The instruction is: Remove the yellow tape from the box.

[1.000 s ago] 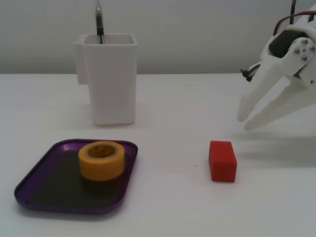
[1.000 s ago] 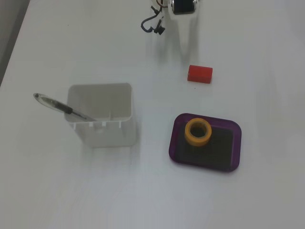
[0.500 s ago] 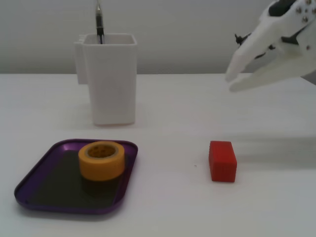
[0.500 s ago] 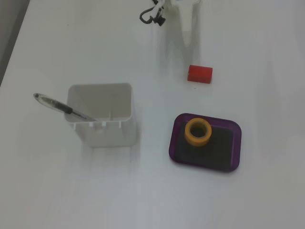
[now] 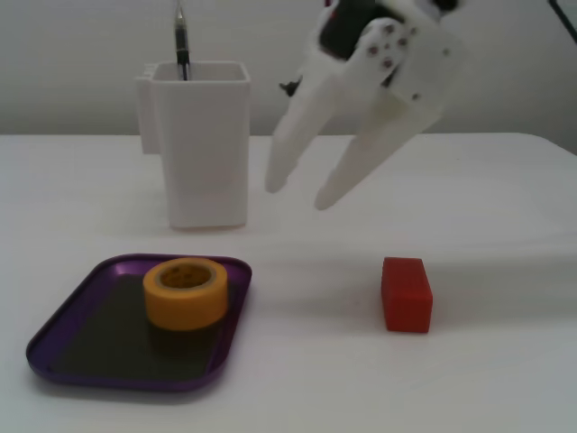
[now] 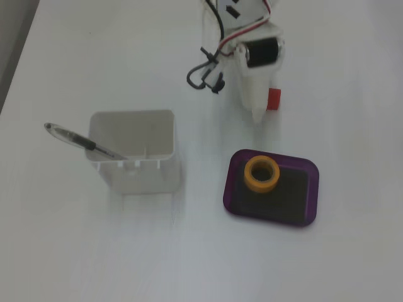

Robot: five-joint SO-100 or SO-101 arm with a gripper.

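Yellow tape (image 5: 185, 293) upright in box (image 5: 63, 338), near-left of gripper (image 5: 297, 194); well apart, fingers spread, empty, above table.

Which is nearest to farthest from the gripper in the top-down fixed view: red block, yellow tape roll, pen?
From the gripper:
1. Small red rectangular block, right beside it, partly hidden.
2. Yellow-orange tape roll, below, in the purple tray.
3. Pen, far left, in the white container.
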